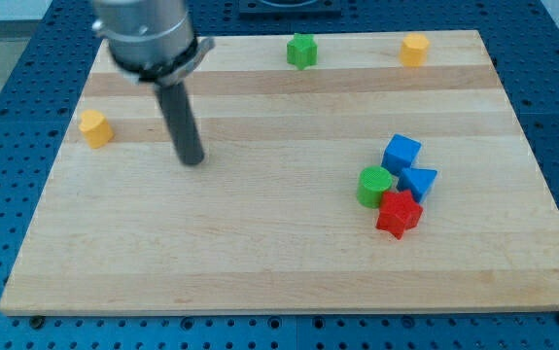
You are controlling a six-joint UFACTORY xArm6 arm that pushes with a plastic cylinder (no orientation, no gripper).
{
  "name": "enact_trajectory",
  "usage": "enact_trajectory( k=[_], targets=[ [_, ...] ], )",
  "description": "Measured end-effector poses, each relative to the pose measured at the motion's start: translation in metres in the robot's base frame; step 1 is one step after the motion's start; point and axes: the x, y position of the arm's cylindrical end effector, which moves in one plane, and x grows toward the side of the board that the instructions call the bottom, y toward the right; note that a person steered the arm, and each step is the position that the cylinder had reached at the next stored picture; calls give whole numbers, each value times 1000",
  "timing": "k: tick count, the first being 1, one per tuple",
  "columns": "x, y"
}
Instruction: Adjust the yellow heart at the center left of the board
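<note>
Near my tip [193, 158] sits one yellow heart [94, 127]; seven blocks total.

High frontal view over board [279, 282]

– What is the bench [260, 262] made of?
– Pale wood in glued strips, with a smooth, faintly satin face. Under it lies a blue sheet [7, 146], matt and dotted with holes.
– And the blocks?
– The yellow heart [94, 127] and red star [399, 213] look like smooth matt plastic. My rod is dull dark down to my tip [192, 159].
</note>
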Motion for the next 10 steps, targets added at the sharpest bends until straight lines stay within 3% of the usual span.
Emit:
enact_trajectory(
  k=[2,4,10],
  targets=[
    [-111,-38],
    [-80,-144],
    [-31,-146]
  ],
)
